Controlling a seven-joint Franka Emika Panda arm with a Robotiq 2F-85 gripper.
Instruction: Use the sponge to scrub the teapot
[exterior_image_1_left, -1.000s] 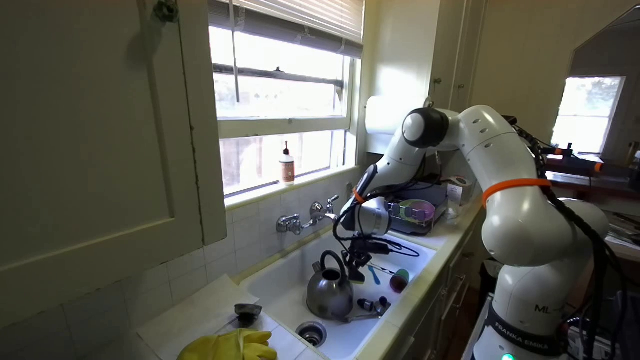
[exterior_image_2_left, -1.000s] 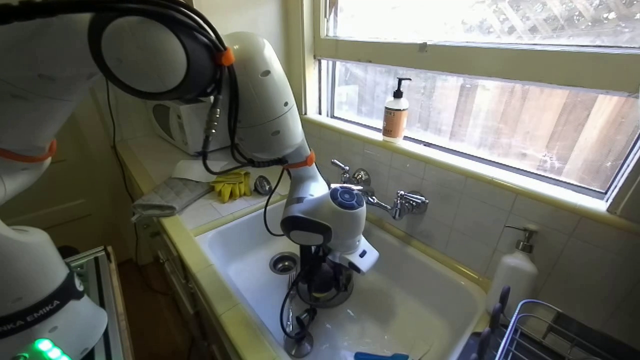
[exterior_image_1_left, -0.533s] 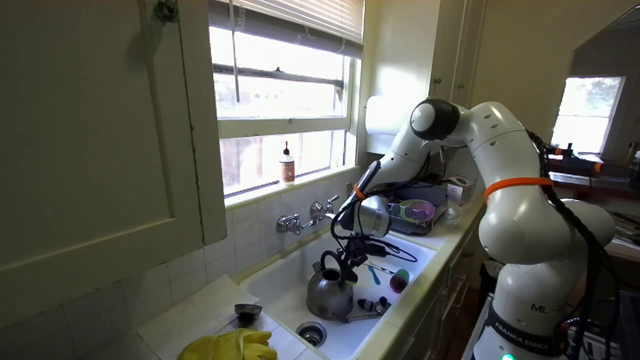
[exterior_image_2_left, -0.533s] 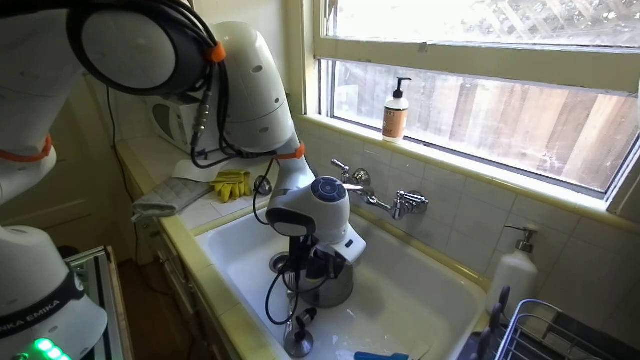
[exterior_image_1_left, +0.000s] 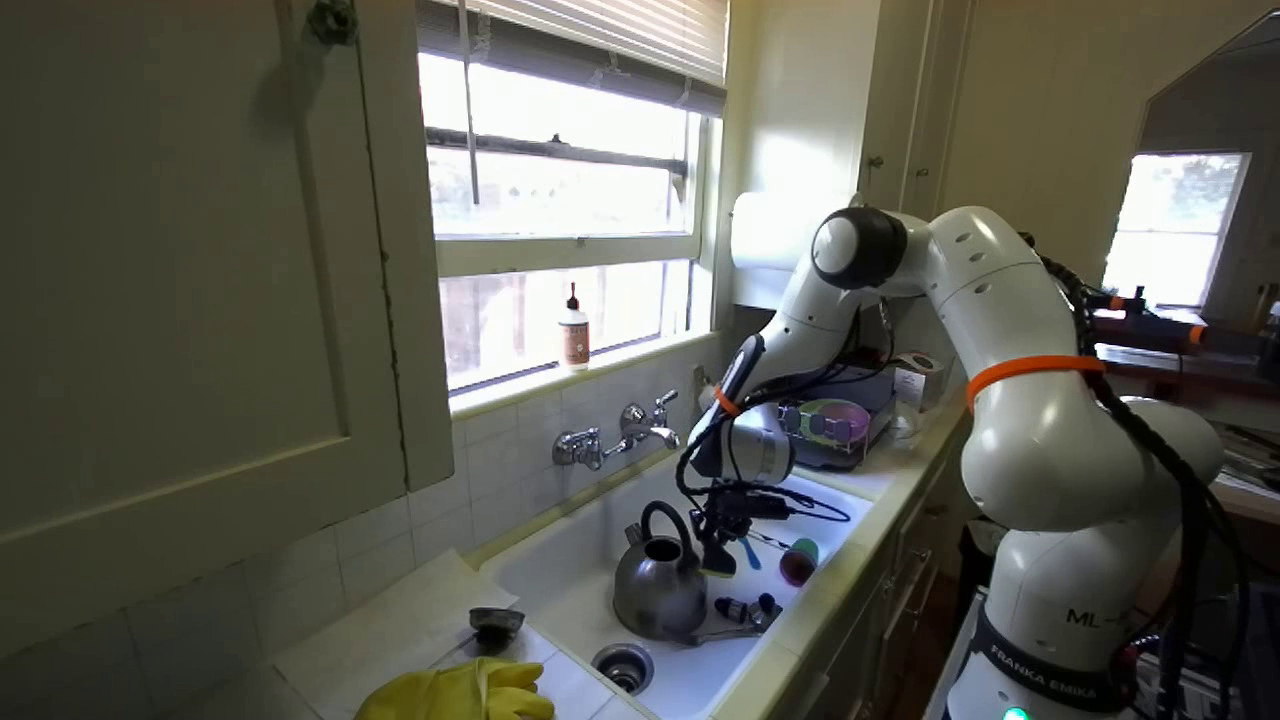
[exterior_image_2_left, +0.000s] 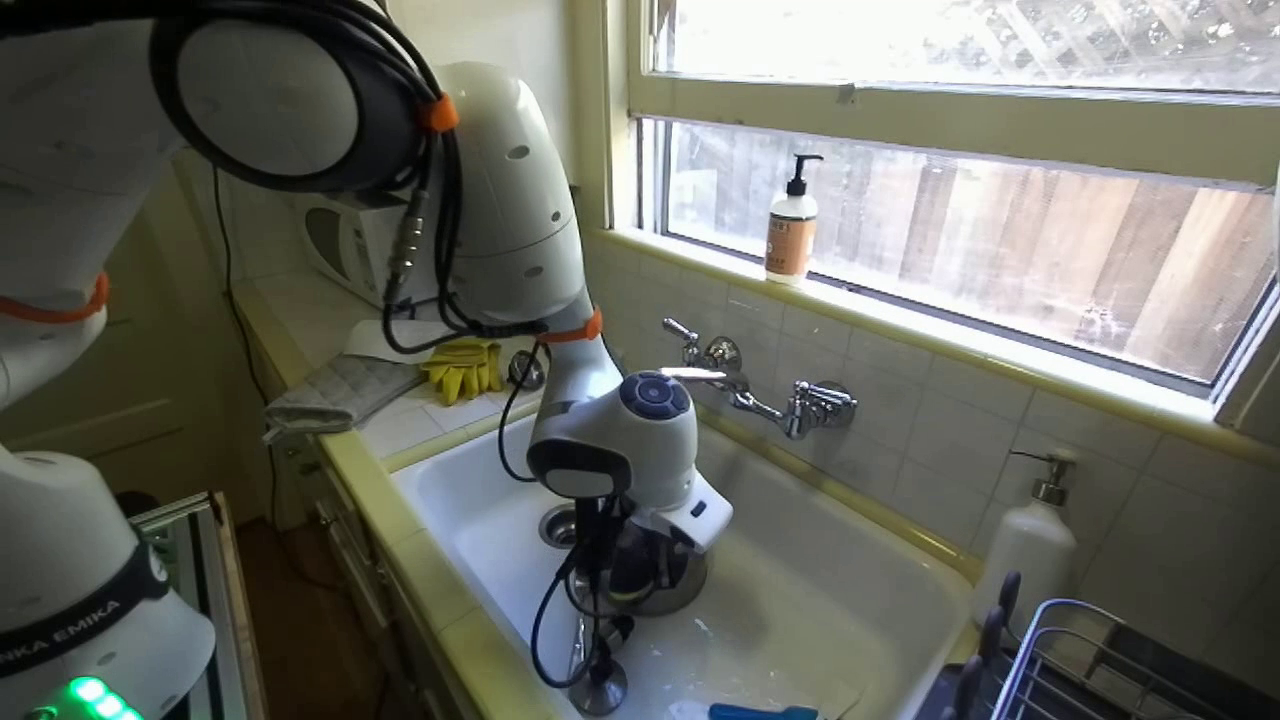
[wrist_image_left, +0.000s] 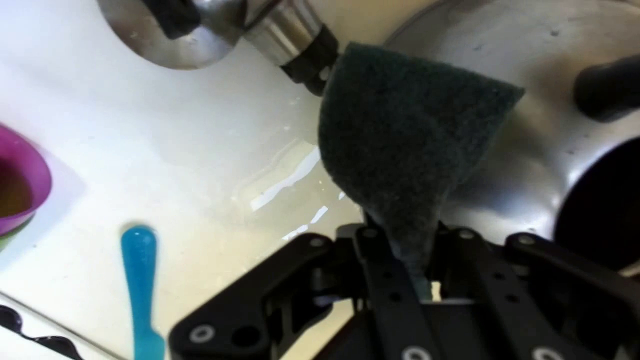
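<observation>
Clearly, the wrist view tells most of the gripper (wrist_image_left: 402, 237): its jaws stand narrow, with the sponge (wrist_image_left: 405, 130) pinched between them and flaring out beyond. That view alone bares the sponge's dark green face; both exterior views catch a paler, yellowish edge beneath. A microwave (exterior_image_2_left: 345, 245) shows in an exterior view only, and so does a paper roll (exterior_image_1_left: 775, 230).

Counted: one teapot (exterior_image_1_left: 655, 598), one sponge, one pink cup (wrist_image_left: 36, 172), one blue handle (wrist_image_left: 140, 272), one drain (exterior_image_1_left: 622, 665) and two soap bottles (exterior_image_2_left: 790, 245), the first on the sill (exterior_image_2_left: 900, 322), the second, white, beside the sink (exterior_image_2_left: 850, 560). Two metal pieces (wrist_image_left: 295, 42) with black parts lie near the teapot in the wrist view.

The teapot stands upright on the floor of the sink, near the drain. It is rounded and silver, with a dark arched handle, and its mouth is a dark round hole. Up close, small dark specks dot the metal. The sponge overlaps it in the wrist view; whether they touch, I cannot tell.
</observation>
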